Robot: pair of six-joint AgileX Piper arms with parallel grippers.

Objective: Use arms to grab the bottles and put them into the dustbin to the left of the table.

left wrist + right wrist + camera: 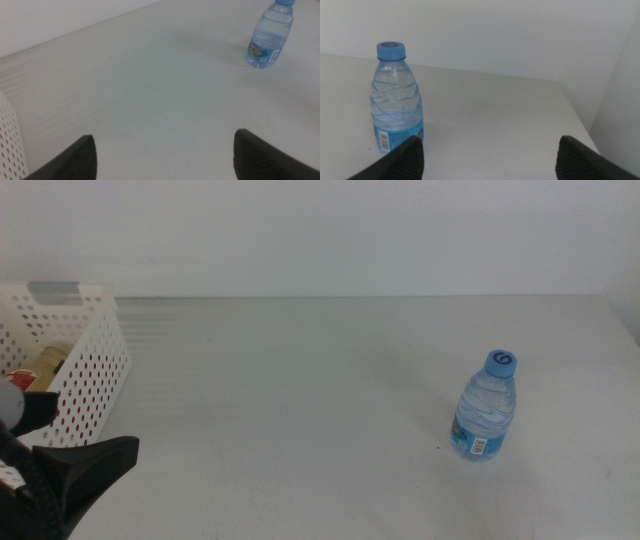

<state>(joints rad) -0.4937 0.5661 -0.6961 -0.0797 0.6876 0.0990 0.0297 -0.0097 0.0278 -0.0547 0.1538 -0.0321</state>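
A: Status? Red can (20, 378) & yellow bottle (48, 362) are seen in dustbin (95, 345).
B: Water bottle (486, 408) is left upright on counter (300, 400), right side. Both claws, left (165, 155) & right (490, 157), are held wide open, empty.

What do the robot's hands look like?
The left gripper has two matte black, wedge-shaped jaws with rounded tips. The right gripper has the same two dark jaws. In the middle view, the left arm is black with a bit of grey housing.

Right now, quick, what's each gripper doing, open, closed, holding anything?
Left gripper: open, empty, beside the dustbin.
Right gripper: open, empty, near the water bottle.
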